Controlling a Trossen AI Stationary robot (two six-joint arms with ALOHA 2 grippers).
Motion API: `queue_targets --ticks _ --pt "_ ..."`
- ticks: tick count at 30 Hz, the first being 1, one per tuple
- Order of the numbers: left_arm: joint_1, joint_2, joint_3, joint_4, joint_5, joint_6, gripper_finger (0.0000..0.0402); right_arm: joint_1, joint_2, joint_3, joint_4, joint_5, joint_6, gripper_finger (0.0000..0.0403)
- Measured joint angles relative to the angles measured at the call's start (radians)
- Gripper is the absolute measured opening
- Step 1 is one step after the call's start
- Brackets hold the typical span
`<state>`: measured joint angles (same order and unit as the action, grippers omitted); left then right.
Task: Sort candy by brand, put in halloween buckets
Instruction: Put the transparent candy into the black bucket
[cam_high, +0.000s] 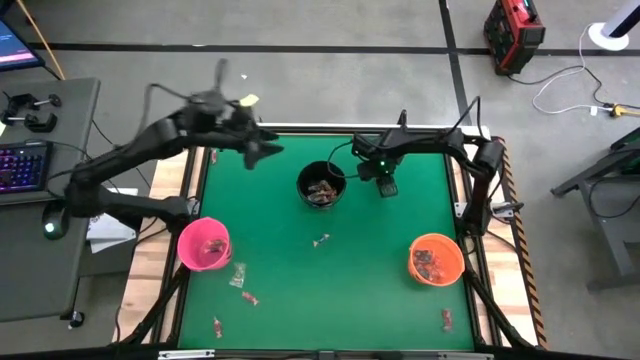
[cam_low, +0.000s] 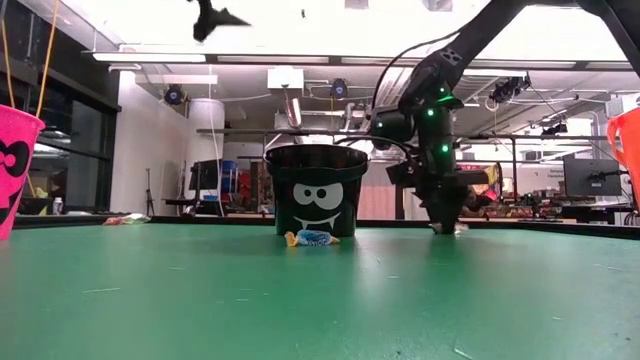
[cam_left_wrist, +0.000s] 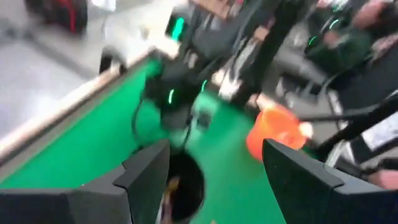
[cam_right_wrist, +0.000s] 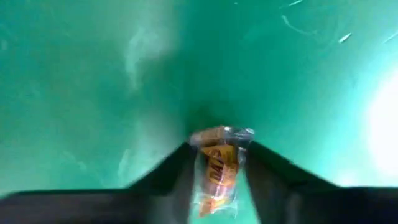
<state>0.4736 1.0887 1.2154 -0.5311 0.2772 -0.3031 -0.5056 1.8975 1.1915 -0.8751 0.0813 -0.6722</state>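
Right gripper (cam_right_wrist: 219, 165) down on the green table (cam_high: 300, 300), fingers apparently pinching an orange-wrapped candy (cam_right_wrist: 219, 167), at three o'clock of the black bucket (cam_high: 321, 185), left gripper (cam_left_wrist: 211, 180) open, raised.

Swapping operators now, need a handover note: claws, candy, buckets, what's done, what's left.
Right claw: down at the mat beside the black bucket, fingers around an orange-wrapped candy.
Left claw: open, empty, raised over the table's far left.
Pink bucket sits left, orange bucket right; all three hold some candy.
Left: the candy at the right claw, one mid-table, three near the pink bucket, one near the orange bucket.
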Motion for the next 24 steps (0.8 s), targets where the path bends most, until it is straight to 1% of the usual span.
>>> queue_targets --ticks 2,3,5,7,10,14,15,17,21,24 --pt "0.001 -0.054 0.004 0.026 -0.036 0.019 0.0246 0.003 -0.012 0.007 -0.021 -0.012 0.055 0.0054" --pt "0.001 -0.078 0.004 0.028 -0.072 0.03 0.0246 0.003 -0.027 0.015 -0.036 -0.03 0.08 0.0033" --pt "0.001 -0.12 0.004 0.015 -0.163 0.053 0.0246 0.001 -0.08 0.038 -0.063 -0.055 0.134 0.0032" --pt "0.003 -0.157 0.004 -0.012 -0.24 0.055 0.0246 0.0 -0.154 0.057 -0.062 -0.077 0.173 0.0041" --pt "0.003 -0.187 0.004 -0.081 -0.303 0.054 0.0246 0.009 -0.27 0.086 -0.021 -0.136 0.223 0.004" --pt "0.003 -0.186 0.002 -0.178 -0.315 0.029 0.0246 0.026 -0.398 0.104 0.169 -0.377 0.391 0.0035" --pt "0.003 -0.181 0.002 -0.194 -0.314 0.022 0.0246 0.035 -0.411 0.104 0.224 -0.42 0.431 0.0035" --pt "0.003 -0.168 0.002 -0.219 -0.309 0.011 0.0246 0.06 -0.418 0.104 0.314 -0.449 0.48 0.0038" --pt "0.003 -0.132 0.002 -0.221 -0.277 0.0 0.0246 0.136 -0.383 0.104 0.439 -0.441 0.516 0.0063" --pt "0.002 -0.105 0.002 -0.221 -0.261 -0.001 0.0246 0.2 -0.322 0.102 0.493 -0.418 0.518 0.0068"
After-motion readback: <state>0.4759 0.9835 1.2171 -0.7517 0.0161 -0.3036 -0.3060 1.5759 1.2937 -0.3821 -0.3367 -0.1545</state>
